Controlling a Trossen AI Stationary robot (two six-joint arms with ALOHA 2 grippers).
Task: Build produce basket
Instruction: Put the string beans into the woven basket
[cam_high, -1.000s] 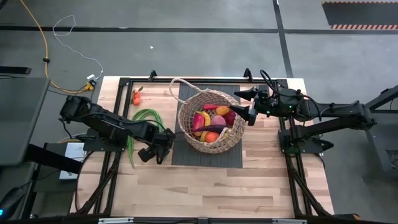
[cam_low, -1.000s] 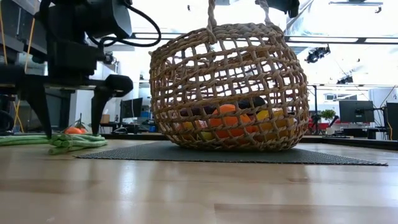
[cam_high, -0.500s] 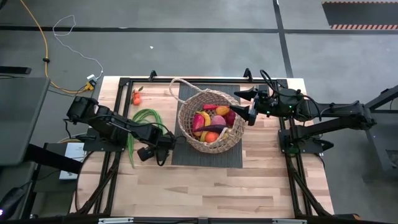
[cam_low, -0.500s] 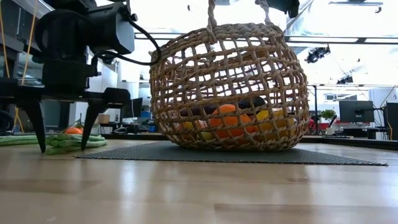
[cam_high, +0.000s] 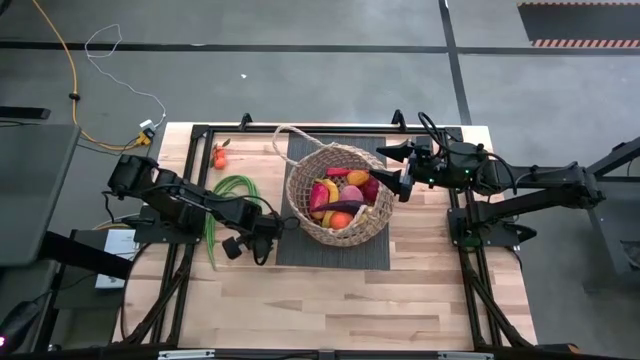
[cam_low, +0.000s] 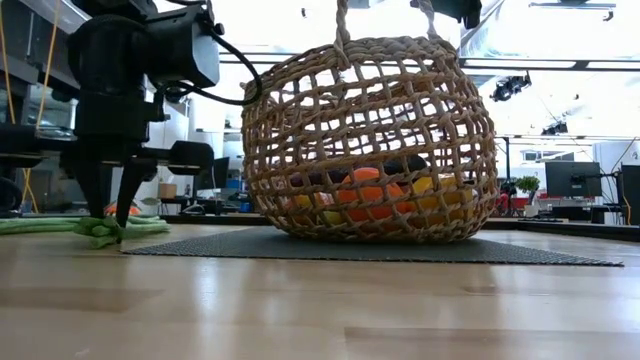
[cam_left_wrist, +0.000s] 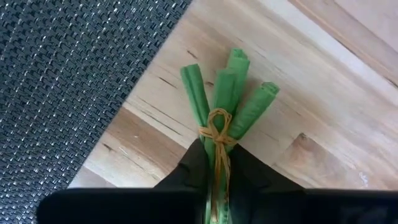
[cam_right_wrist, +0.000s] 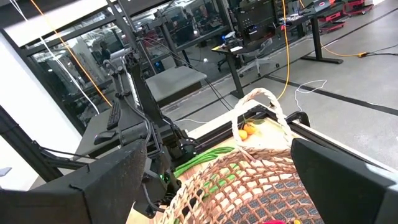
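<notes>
Step in hand: grasping the beans (cam_left_wrist: 219, 106). The left gripper (cam_low: 108, 205) is clamped on their tied end, on the table left of the basket (cam_high: 340, 195). Their long axis runs near to far, curving far-right. Next: lift clear and carry right over the rim. The right gripper (cam_high: 400, 172) waits spread at the basket's right.

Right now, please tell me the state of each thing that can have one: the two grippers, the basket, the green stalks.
left gripper: shut on the green bean stalks, at table level.
right gripper: open, at the basket's rim.
basket: upright on the mat, holding produce.
green bean stalks: tied in a bundle, lying on the table.
</notes>
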